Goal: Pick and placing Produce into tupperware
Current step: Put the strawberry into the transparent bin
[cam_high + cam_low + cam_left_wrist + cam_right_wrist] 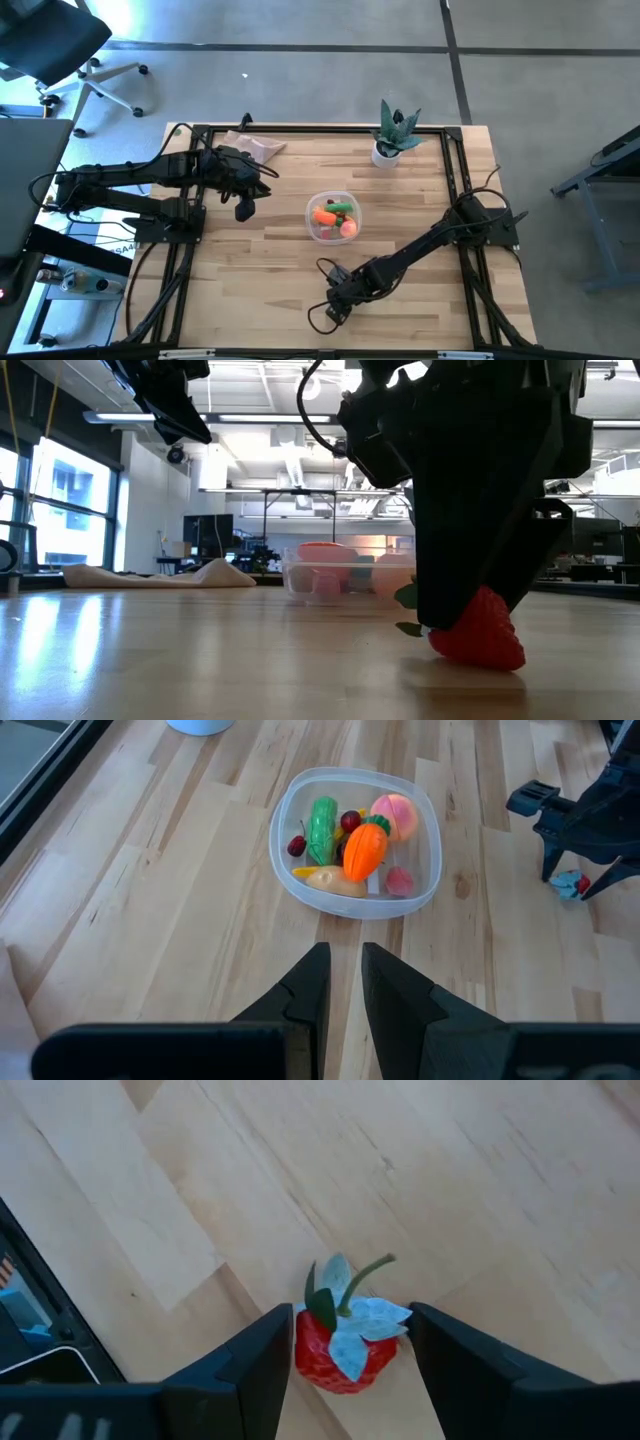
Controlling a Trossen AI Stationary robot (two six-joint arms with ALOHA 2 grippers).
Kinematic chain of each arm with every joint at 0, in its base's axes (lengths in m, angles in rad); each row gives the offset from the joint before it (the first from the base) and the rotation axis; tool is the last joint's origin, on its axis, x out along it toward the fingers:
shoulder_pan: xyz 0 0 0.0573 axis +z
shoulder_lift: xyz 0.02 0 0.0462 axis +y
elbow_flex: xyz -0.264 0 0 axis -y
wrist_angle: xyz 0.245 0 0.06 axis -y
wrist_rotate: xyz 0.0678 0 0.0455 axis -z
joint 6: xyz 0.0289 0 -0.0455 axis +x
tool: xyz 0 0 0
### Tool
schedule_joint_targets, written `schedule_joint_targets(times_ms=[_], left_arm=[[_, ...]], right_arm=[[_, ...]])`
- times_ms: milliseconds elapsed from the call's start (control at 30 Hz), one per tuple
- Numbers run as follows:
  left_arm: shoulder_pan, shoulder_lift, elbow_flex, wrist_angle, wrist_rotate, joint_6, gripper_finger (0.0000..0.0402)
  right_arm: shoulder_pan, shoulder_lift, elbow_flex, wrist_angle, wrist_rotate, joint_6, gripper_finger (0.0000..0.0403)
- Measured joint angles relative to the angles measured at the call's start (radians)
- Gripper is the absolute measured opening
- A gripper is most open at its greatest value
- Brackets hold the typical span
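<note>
A red strawberry (335, 1355) with pale green leaves lies on the wood table near its front edge, between the fingers of my right gripper (350, 1350), which is still part open around it. In the high view the gripper (338, 305) hides it. The round clear tupperware (312, 203) stands mid-table. It holds an orange carrot (364, 852), a green piece (322, 828), a peach ball (396, 815) and other produce. My left gripper (345, 960) hangs shut above the table, left of the tupperware, with nothing between its fingers. My right gripper has its two part-open fingers at the strawberry's two sides (305, 1350), just below the leafy top. The fingers come steeply from above, slanting down. The strawberry's underside (480, 660) rests on the table, and it lies tilted.
A spiky green plant in a white pot (393, 135) stands at the far edge. A beige cloth (255, 147) lies at the far left. Black frame rails (455, 170) run along the table's sides. Bare wood lies between the strawberry and the tupperware.
</note>
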Motion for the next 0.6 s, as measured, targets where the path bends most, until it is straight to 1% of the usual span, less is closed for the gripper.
schedule_joint_targets(times_ms=[133, 433, 600], left_arm=[[0.000, 0.000, 0.000, 0.000, 0.000, 0.000, 0.0051], [0.000, 0.000, 0.000, 0.000, 0.000, 0.000, 0.0051], [0.000, 0.000, 0.000, 0.000, 0.000, 0.000, 0.0051]], right_arm=[[0.000, 0.000, 0.000, -0.009, -0.009, 0.008, 0.0190], [-0.001, 0.000, -0.002, -0.016, -0.014, 0.011, 0.0145], [0.000, 0.000, -0.002, -0.015, -0.016, 0.008, 0.0141]])
